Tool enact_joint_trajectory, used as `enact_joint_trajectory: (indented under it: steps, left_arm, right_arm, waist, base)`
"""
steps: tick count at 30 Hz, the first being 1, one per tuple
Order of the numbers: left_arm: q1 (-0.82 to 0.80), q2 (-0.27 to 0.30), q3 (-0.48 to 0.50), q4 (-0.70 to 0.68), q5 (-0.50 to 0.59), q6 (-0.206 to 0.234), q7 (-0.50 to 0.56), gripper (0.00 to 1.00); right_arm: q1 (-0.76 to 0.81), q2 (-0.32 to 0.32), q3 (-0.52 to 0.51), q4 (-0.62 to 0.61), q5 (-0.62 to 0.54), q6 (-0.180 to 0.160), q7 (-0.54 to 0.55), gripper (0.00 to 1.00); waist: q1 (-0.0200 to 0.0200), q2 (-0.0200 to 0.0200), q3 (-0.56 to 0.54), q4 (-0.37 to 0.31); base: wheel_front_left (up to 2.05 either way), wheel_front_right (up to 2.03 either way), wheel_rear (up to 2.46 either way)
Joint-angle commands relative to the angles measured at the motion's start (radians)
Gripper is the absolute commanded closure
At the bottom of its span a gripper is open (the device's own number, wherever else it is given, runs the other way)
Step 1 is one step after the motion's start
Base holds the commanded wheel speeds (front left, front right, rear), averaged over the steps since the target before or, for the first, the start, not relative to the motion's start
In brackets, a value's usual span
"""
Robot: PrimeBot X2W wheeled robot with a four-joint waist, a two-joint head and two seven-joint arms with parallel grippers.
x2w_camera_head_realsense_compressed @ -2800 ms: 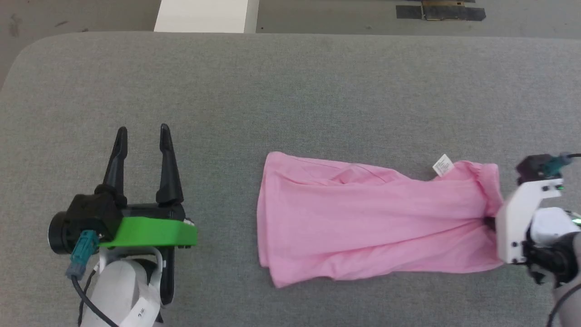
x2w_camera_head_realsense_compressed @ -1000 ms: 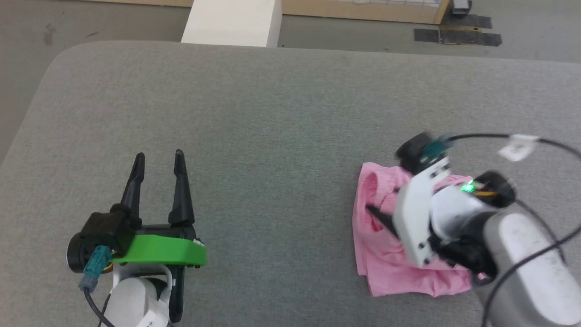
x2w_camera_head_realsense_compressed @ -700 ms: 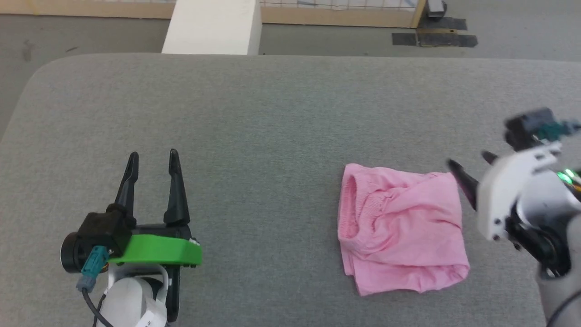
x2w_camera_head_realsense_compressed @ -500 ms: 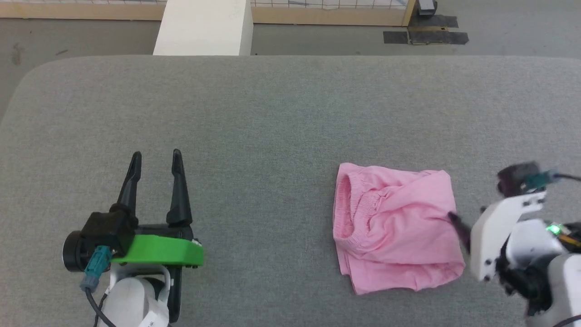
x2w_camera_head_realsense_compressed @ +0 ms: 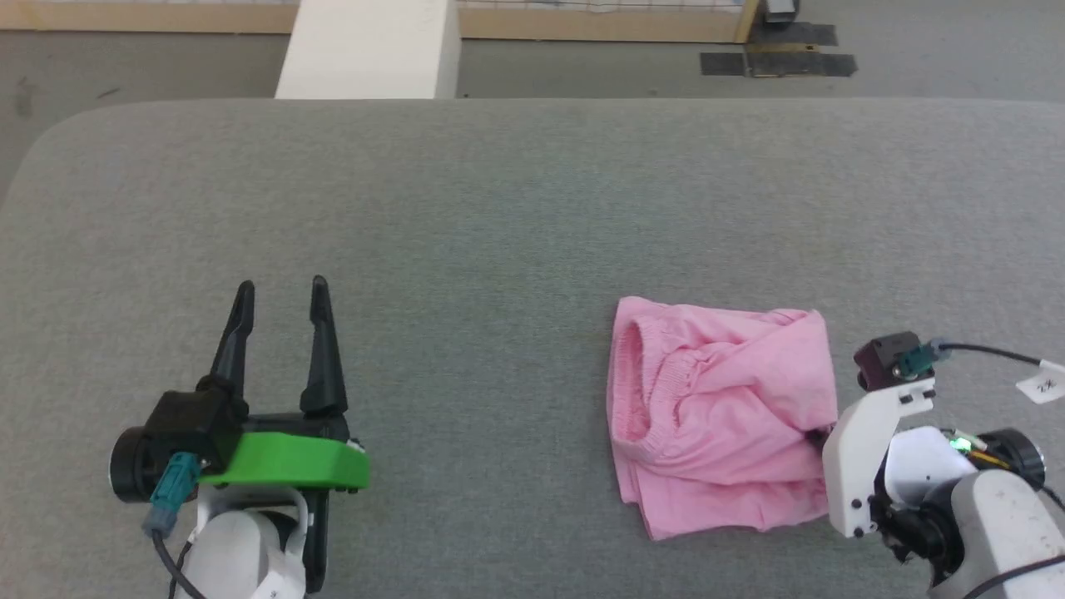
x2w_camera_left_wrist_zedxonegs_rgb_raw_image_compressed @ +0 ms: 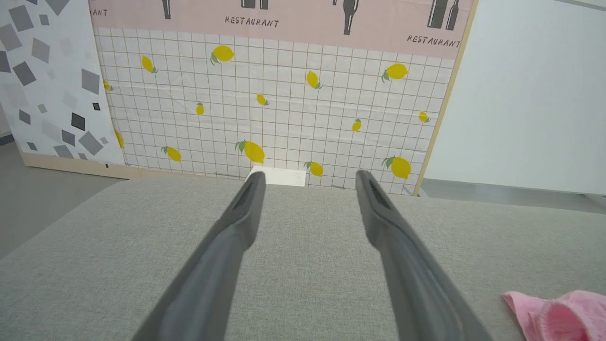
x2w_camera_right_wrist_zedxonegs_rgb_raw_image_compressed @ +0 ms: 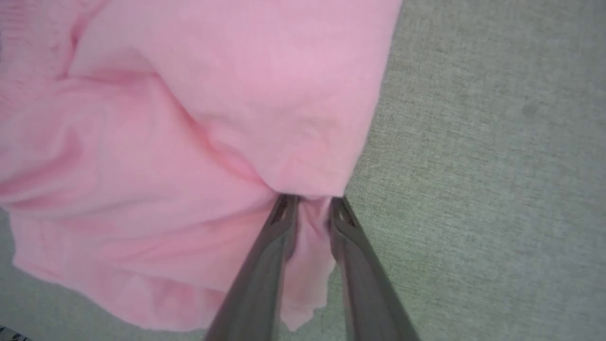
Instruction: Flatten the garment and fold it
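There is one garment (x2w_camera_head_realsense_compressed: pixel 715 416), a light pink piece of thin fabric. It lies in a rumpled, roughly square heap on the right half of the grey fabric-covered worktop (x2w_camera_head_realsense_compressed: pixel 499 216), towards the near edge. Its one gathered elastic band (x2w_camera_head_realsense_compressed: pixel 630 391) runs down the heap's left side. Along the near edge I count at least two layers, one lying on the other.

My right end effector (x2w_camera_head_realsense_compressed: pixel 819 433) is at the middle of the garment's right edge. In the right wrist view its two dark fingers (x2w_camera_right_wrist_zedxonegs_rgb_raw_image_compressed: pixel 274 246) stand close together with a fold of the pink fabric (x2w_camera_right_wrist_zedxonegs_rgb_raw_image_compressed: pixel 189 118) pinched between them, so it is gripping the garment. Bare grey worktop lies to one side of that grip. One cable with one white label (x2w_camera_head_realsense_compressed: pixel 1040 387) trails off that wrist.

My left end effector (x2w_camera_head_realsense_compressed: pixel 279 291) is well apart from the garment, over the left half of the worktop. Its two fingers are spread wide with nothing between them. One green bracket (x2w_camera_head_realsense_compressed: pixel 283 462) sits at its base. In the left wrist view those fingers (x2w_camera_left_wrist_zedxonegs_rgb_raw_image_compressed: pixel 307 177) point across the bare worktop, and the garment's elastic end (x2w_camera_left_wrist_zedxonegs_rgb_raw_image_compressed: pixel 563 317) shows in the lower right corner.

Beyond the far edge of the worktop stands one white block (x2w_camera_head_realsense_compressed: pixel 366 50). On the grey floor there is one dark taped patch (x2w_camera_head_realsense_compressed: pixel 778 62). One wall panel (x2w_camera_left_wrist_zedxonegs_rgb_raw_image_compressed: pixel 284 104) behind is gridded and printed with lemons.
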Motion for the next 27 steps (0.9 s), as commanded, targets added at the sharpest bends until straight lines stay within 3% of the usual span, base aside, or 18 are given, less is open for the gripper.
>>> enact_joint_trajectory:
  steps: [1,10,15,20,27]
  left_arm:
    - [0.012,-0.003,0.009,-0.007,0.006,-0.002,-0.004,0.0]
    - [0.03,0.008,0.048,-0.069,0.031,0.007,-0.004,0.0]
    - [-0.008,0.019,0.051,-0.102,0.044,0.006,-0.004,0.0]
    - [-0.049,0.045,0.04,-0.126,0.068,0.004,0.007,0.0]
    - [-0.099,0.09,0.039,-0.201,0.101,0.008,0.069,0.0]
  right_arm:
    - [-0.02,-0.023,0.012,0.006,0.01,-0.002,-0.006,1.0]
    - [-0.13,-0.212,0.177,-0.003,0.095,-0.002,0.0,1.0]
    - [-0.234,-0.33,0.251,0.055,0.143,-0.002,-0.028,1.0]
    - [-0.337,-0.409,0.274,0.138,0.174,-0.002,-0.094,1.0]
    - [-0.454,-0.494,0.228,0.322,0.16,-0.002,-0.22,1.0]
  waist:
    - [0.0,0.0,0.0,-0.033]
    - [0.0,0.0,0.058,-0.256]
    - [0.0,0.0,0.122,-0.358]
    - [0.0,0.0,0.204,-0.399]
    - [0.0,0.0,0.33,-0.379]
  base:
    - [0.0,0.0,0.0]
    - [0.0,0.0,0.0]
    - [0.0,0.0,0.0]
    - [0.0,0.0,0.0]
    - [0.0,0.0,0.0]
